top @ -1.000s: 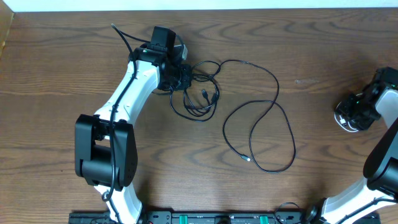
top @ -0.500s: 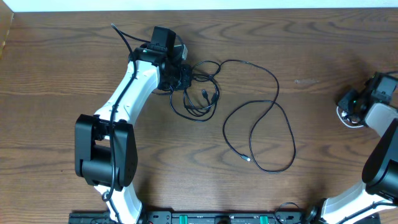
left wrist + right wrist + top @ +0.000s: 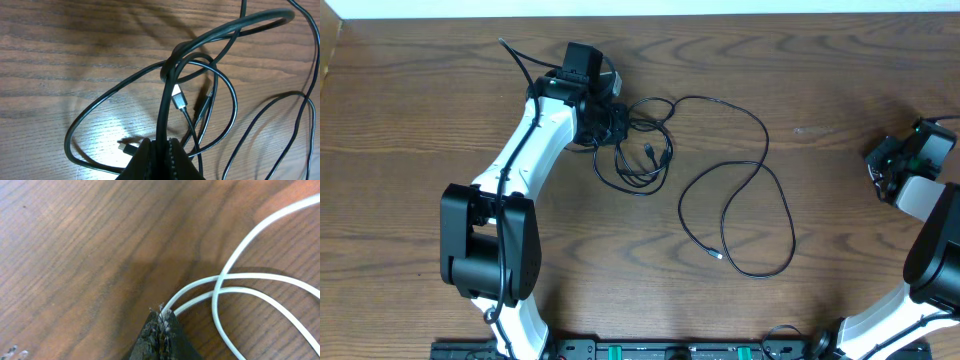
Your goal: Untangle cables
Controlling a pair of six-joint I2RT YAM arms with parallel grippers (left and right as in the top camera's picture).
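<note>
Left gripper (image 3: 161, 143) is clamping tight on one strand of the black cables (image 3: 164, 107). From the wrist view that strand is running pretty much straight out from the fingertips, then kinking into a knot-like crossing and arcing off to the right. A silver-tipped plug (image 3: 179, 100) is sitting just past the fingertips, right beside the pinched strand and pointing away from the fingers at a slant. A thinner loop is curling around on both sides of the fingers.

From overhead, the tangled bunch (image 3: 645, 150) is lying right at the tip of the left gripper (image 3: 613, 126). The long loose loop (image 3: 765, 190) is sprawling well beyond it on the wooden table (image 3: 800, 70).

Right gripper (image 3: 161, 316) is pinching the white cable (image 3: 235, 276). Two strands are coming straight out of the closed fingertips, side by side, stretching away to the right. A third stretch is crossing over them just beyond the fingers, running from top right down toward the bottom right. Overhead, I can't really make out the white cable near the right gripper (image 3: 880, 162).
</note>
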